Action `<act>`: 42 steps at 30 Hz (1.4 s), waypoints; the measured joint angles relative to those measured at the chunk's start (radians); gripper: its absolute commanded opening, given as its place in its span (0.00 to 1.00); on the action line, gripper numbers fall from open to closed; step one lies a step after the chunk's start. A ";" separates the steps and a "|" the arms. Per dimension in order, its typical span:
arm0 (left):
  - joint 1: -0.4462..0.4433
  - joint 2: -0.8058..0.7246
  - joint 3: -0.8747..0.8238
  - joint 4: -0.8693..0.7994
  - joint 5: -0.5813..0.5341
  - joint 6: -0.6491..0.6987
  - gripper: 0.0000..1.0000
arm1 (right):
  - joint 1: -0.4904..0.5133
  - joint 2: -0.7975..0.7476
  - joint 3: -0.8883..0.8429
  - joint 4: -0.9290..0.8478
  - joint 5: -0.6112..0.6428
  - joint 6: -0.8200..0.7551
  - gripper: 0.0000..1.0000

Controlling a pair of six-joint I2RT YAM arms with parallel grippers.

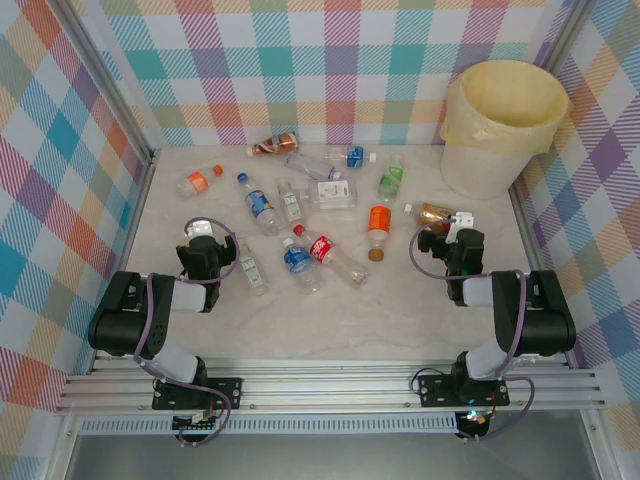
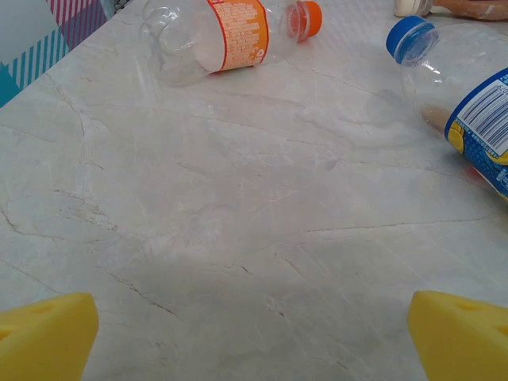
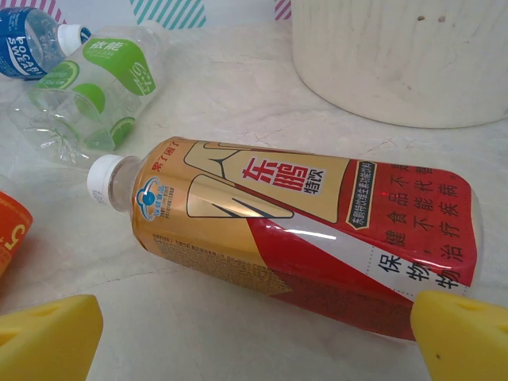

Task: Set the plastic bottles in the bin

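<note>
Several plastic bottles lie scattered on the pale marble table (image 1: 330,320), all on their sides. The bin (image 1: 482,168) stands at the back right, its liner folded over the rim. My left gripper (image 1: 203,232) is open above bare table, its yellow pads (image 2: 48,337) wide apart. Ahead of it lie an orange-label bottle (image 2: 214,40) and a blue-cap bottle (image 2: 468,95). My right gripper (image 1: 452,226) is open too. A gold-and-red bottle (image 3: 302,230) lies just in front of its pads (image 3: 460,333), white cap pointing left, with the bin wall (image 3: 397,63) behind it.
A green-label bottle (image 3: 95,87) and a blue-label bottle (image 3: 32,44) lie left of the bin. A small bottle (image 1: 250,270) rests close to the left arm's right side. Checked walls close in the table on three sides.
</note>
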 measured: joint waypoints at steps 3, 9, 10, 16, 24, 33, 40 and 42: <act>0.000 0.000 0.000 0.000 0.000 0.000 1.00 | 0.000 0.000 0.000 0.000 0.000 0.000 1.00; 0.000 0.000 0.000 0.000 0.000 0.000 1.00 | 0.000 0.000 0.000 0.000 0.000 0.000 1.00; 0.000 0.000 0.000 0.000 0.000 0.000 1.00 | 0.000 0.000 0.000 0.000 0.000 0.000 1.00; 0.000 0.000 0.000 0.000 0.000 0.000 1.00 | 0.000 0.000 0.000 0.000 0.000 0.000 1.00; 0.000 0.000 0.000 0.000 0.000 0.000 1.00 | 0.000 0.000 0.000 0.000 0.000 0.000 1.00; 0.000 -0.001 0.001 -0.003 0.009 0.002 1.00 | 0.000 0.000 0.000 0.000 0.000 0.000 1.00; -0.001 -0.122 0.106 -0.237 0.063 0.022 1.00 | 0.000 -0.165 0.064 -0.238 -0.023 0.001 1.00; -0.001 -0.190 0.124 -0.275 0.063 0.017 1.00 | 0.000 -0.227 0.089 -0.288 -0.036 0.011 1.00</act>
